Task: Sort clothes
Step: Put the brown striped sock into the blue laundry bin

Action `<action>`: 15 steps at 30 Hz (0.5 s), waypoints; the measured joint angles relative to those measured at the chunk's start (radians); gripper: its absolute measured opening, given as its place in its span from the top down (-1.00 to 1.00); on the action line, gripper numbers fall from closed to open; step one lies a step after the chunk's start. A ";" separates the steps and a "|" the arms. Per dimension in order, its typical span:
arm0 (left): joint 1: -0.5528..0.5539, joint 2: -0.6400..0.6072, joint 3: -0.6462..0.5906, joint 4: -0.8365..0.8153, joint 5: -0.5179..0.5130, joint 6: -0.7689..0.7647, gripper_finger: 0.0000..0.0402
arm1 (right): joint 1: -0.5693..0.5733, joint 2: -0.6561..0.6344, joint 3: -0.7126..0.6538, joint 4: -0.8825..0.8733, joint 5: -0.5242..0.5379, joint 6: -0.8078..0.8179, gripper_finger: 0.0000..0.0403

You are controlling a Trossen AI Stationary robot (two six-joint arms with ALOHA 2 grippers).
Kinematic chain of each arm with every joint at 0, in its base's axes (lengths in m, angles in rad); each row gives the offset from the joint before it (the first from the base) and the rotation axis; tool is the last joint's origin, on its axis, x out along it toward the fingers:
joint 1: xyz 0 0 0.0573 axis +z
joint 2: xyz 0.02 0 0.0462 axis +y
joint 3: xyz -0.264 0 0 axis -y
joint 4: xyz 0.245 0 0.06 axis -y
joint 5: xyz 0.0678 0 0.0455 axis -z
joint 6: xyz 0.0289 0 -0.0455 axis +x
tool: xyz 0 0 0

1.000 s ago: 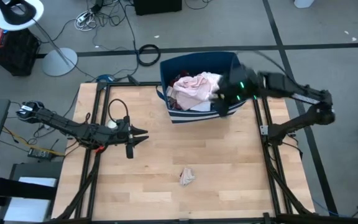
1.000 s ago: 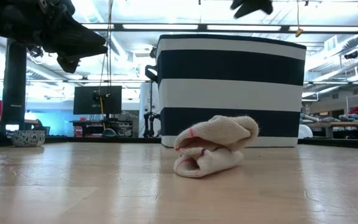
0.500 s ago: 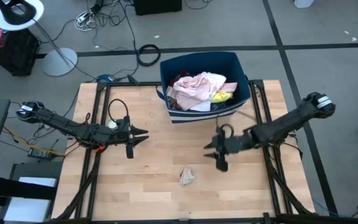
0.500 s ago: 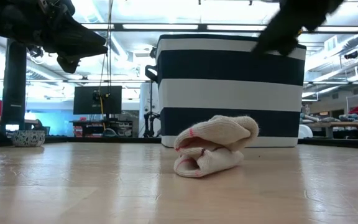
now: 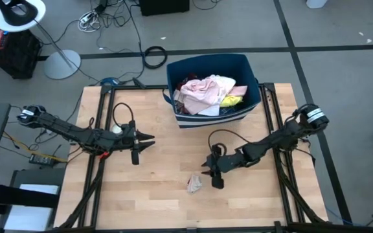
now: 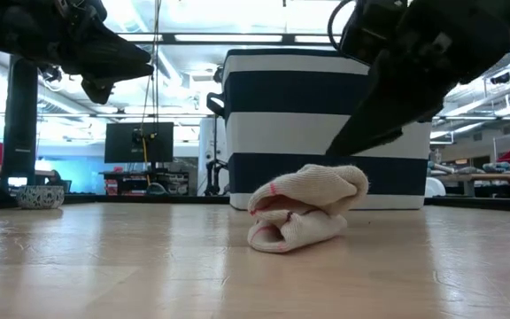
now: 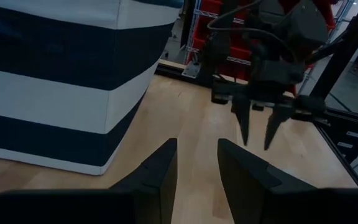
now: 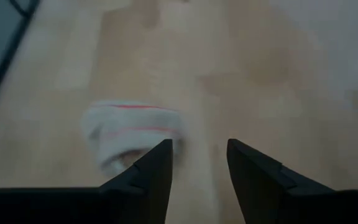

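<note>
The right gripper [image 5: 207, 164] is held with its fingers parted by a moderate gap and nothing between them; in the right wrist view the two dark fingers [image 8: 148, 174] are seen at the lower centre of the frame with bare wood showing in the gap. The gripper is positioned just below the centre of the high view, above the table [image 5: 160, 207]. The rolled cream garment [image 5: 195, 183] with thin red stripes lies slightly below and to the left of the fingertips in that view, near but apart from them. In the right wrist view the same garment [image 8: 132, 134] is seen left of centre, offset toward one finger and not lined up with the gap.

The step in hand is judged to be the approach to this single loose garment for pick-up. For the next move, the fingers would need to be shifted sideways until the garment is centred between them, then lowered and closed on the fabric. Because the garment is a soft, loosely rolled bundle, a shallow grasp is likely to catch only an outer fold.

The left gripper [image 5: 149, 140] waits at the left centre of the high view, its fingers [image 7: 160, 171] slightly apart and empty.

The remaining clothes [image 5: 203, 92], pink, white and yellow, are piled in the navy striped bin [image 5: 177, 120] at the upper centre of the high view, well apart from both grippers
</note>
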 joint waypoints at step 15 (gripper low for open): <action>0.000 0.000 0.000 0.005 0.000 0.000 0.39 | 0.009 0.191 0.014 0.310 -0.105 -0.063 0.24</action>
